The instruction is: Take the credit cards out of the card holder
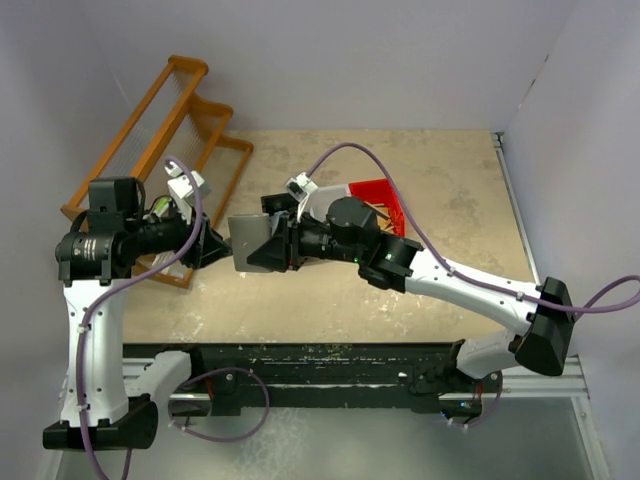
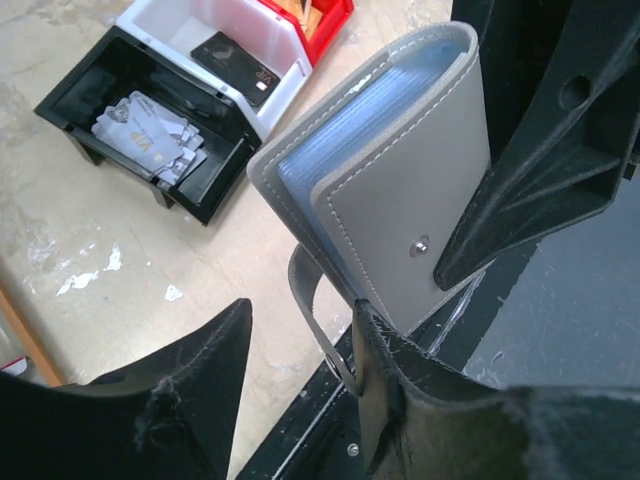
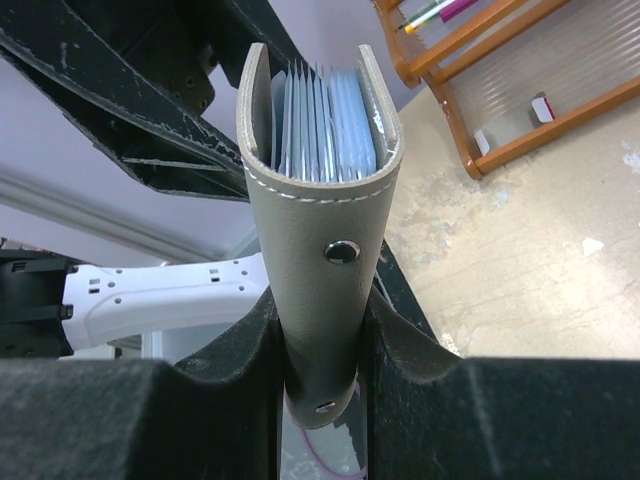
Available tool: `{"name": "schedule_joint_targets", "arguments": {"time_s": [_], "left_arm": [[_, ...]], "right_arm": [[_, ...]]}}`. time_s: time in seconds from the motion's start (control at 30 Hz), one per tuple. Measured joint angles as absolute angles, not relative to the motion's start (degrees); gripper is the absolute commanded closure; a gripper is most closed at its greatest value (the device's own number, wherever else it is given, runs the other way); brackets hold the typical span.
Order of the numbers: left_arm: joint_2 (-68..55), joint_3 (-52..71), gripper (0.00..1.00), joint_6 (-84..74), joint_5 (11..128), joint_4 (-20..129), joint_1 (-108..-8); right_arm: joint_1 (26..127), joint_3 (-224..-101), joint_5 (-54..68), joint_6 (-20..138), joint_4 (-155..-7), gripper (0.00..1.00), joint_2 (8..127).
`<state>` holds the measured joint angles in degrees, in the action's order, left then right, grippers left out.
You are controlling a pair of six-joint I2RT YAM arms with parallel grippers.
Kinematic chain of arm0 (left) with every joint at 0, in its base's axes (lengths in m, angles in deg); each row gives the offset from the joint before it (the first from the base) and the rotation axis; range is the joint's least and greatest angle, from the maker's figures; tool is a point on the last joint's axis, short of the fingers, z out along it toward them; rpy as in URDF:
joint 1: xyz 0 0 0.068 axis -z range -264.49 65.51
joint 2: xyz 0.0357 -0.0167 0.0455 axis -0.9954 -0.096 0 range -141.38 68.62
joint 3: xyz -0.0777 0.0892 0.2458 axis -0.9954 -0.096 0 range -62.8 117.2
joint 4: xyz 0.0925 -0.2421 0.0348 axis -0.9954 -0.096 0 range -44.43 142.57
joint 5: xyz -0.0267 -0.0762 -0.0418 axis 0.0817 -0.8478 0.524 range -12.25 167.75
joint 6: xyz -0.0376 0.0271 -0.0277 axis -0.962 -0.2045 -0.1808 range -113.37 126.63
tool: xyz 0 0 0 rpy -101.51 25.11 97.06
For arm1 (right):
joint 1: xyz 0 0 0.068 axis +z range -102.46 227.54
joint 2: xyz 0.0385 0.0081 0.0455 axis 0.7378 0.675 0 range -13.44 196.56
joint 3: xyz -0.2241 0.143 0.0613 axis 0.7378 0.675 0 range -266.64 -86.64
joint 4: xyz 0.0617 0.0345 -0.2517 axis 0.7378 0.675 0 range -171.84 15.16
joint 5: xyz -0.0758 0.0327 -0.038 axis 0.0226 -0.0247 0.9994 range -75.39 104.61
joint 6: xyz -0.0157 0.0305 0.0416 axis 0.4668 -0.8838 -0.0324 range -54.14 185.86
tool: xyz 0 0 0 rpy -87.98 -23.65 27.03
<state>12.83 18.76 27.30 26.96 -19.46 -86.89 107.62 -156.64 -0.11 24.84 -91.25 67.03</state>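
Note:
The slate-grey card holder (image 1: 248, 236) is held in the air between the two arms. My right gripper (image 3: 320, 340) is shut on its spine end, the open edge pointing away, with bluish sleeves (image 3: 325, 115) fanned inside. In the left wrist view the holder (image 2: 400, 200) is unclasped and its strap tab (image 2: 318, 320) hangs loose. My left gripper (image 2: 300, 345) is open, with the strap between its fingers and touching the right finger (image 2: 400, 400). Several pale credit cards (image 2: 150, 135) lie in a black bin (image 2: 75, 130) on the table.
A white bin (image 2: 285, 95) holding a small black flat item (image 2: 235, 60) stands beside the black bin, and a red bin (image 1: 385, 195) stands to the right of it. A wooden rack (image 1: 170, 130) stands at the back left. The table's dark front rail (image 1: 330, 360) runs below the grippers.

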Motion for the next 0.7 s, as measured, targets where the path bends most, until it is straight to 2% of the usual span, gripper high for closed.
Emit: {"name": "schedule_joint_targets", "arguments": {"time_s": [0.27, 0.43, 0.53, 0.7], "left_arm": [[11.52, 19.24, 1.0, 26.75, 24.54, -20.88, -86.71], [11.45, 19.55, 1.0, 25.66, 24.36, -20.61, -86.71], [11.48, 19.83, 1.0, 25.09, 24.38, -20.24, -86.71], [11.45, 20.16, 1.0, 24.15, 24.58, -19.35, -86.71]], "right_arm": [[107.46, -156.64, -0.53, 24.86, -92.56, 0.99, 66.75], [107.4, -156.64, -1.27, 24.89, -92.67, 0.93, 66.75], [107.14, -156.64, -1.45, 24.89, -93.0, 0.8, 66.75], [106.0, -155.2, -2.47, 24.32, -95.6, 0.38, 66.75]]}}
